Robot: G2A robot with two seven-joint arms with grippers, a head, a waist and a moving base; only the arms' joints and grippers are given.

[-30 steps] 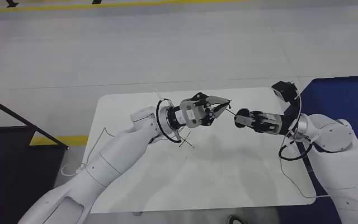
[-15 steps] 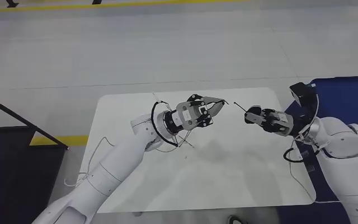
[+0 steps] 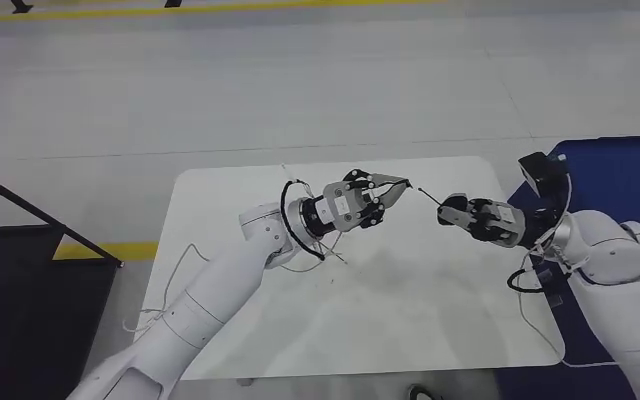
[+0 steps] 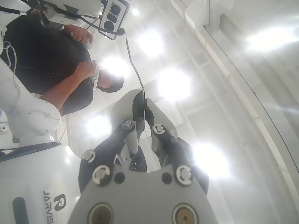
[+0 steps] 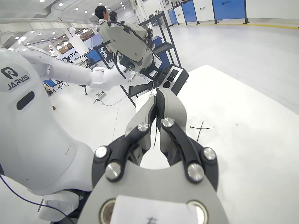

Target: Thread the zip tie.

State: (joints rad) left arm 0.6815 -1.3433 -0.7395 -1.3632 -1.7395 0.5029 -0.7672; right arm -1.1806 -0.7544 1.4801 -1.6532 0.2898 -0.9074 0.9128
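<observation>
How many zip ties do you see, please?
4 zip ties: one in the left gripper, one in the right gripper, two crossed on the table; more may be hidden.

Open gap between left hand [image 3: 403, 184] and right hand [image 3: 443, 208]; loose crossed zip ties [image 3: 335, 253] on table [image 3: 450, 320].

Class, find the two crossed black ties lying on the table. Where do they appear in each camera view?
Top view: crossed ties on the white table, close beside the left gripper.
Left wrist view: not in it; this camera faces the ceiling.
Right wrist view: on the table, beyond the right gripper.
Shared landmark: the left gripper, seen in all three views.
</observation>
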